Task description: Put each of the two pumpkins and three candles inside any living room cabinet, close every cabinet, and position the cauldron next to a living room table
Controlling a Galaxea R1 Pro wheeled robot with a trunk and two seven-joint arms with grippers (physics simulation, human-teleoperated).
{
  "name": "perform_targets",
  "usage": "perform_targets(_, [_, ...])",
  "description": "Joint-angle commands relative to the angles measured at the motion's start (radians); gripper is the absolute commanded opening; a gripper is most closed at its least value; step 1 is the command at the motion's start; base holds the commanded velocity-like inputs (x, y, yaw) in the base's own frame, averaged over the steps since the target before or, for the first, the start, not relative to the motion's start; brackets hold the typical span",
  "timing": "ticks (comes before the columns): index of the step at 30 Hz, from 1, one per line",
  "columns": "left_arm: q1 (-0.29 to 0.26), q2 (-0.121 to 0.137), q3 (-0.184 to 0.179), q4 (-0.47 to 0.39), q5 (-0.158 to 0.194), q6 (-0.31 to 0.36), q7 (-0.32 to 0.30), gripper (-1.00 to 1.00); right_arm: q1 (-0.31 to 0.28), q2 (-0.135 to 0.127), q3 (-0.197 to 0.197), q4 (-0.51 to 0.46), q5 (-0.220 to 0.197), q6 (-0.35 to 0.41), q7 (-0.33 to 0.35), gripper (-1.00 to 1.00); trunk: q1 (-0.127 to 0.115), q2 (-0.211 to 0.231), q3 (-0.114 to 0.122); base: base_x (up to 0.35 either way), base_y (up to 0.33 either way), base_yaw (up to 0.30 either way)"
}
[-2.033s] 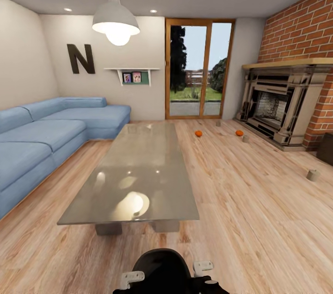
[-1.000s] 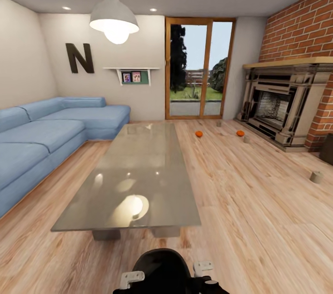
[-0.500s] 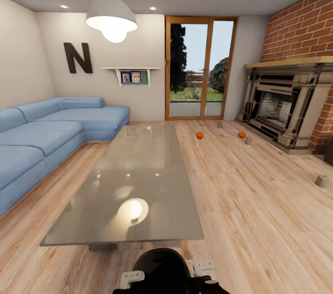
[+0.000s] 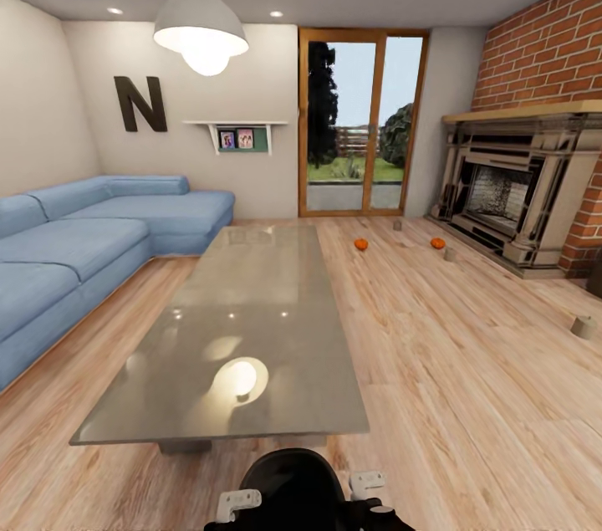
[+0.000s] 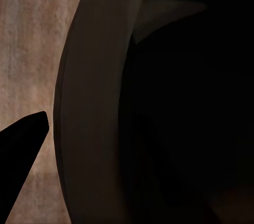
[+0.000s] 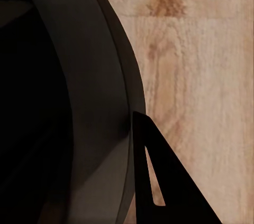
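You are looking down the living room over a long glass-topped surface [image 4: 251, 305] that runs away from you across the wood floor [image 4: 468, 397]. At the bottom edge of the head view the black rounded cauldron [image 4: 293, 485] sits right in front of your trunk, between the two arms, just short of the near end of the surface.

The left tool [image 4: 238, 504] and the right tool [image 4: 368, 482] appear there as pale parts on either side of the cauldron's rim. In the left wrist view one dark fingertip [image 5: 21, 160] pokes in beside the cauldron's curved wall [image 5: 90, 102], with floor behind it. In the right wrist view a dark finger [image 6: 159, 182] lies right against the cauldron's outer wall [image 6: 100, 102]. Whether either tool is wide, narrow, or clamped on the rim cannot be told from these views.

Both pumpkins rest on the floor well beyond the tools, toward the glass door [image 4: 361, 125]: one [image 4: 360, 244] just off the surface's far right corner, the other [image 4: 437, 243] nearer the fireplace [image 4: 510, 196]. One candle [image 4: 397, 224] stands near the door, a second [image 4: 450, 254] just beside the right pumpkin, and a third [image 4: 583, 326] far off to the right. A blue sofa [image 4: 75, 238] lines the left wall.
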Motion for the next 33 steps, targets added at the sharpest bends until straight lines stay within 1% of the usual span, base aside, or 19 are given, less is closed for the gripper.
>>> perform_targets(1, [-0.001,0.001,0.003,-0.004,0.002,0.0,0.005,-1.0,0.0,0.0,0.026,0.0,-0.026,0.006,-0.005,-1.0,0.004,-0.008,-0.004,0.0,0.0,0.0])
perform_targets(27, [-0.001,0.001,0.002,-0.004,0.002,0.0,0.002,-1.0,0.0,0.0,0.026,0.0,-0.025,0.006,-0.005,-1.0,0.103,-0.19,-0.086,0.0,0.0,0.0])
perform_targets(33, [-0.001,0.001,0.002,-0.004,0.002,0.0,0.001,-1.0,0.0,0.0,0.026,0.0,-0.025,0.006,-0.005,-1.0,0.103,-0.19,-0.086,0.0,0.0,0.0])
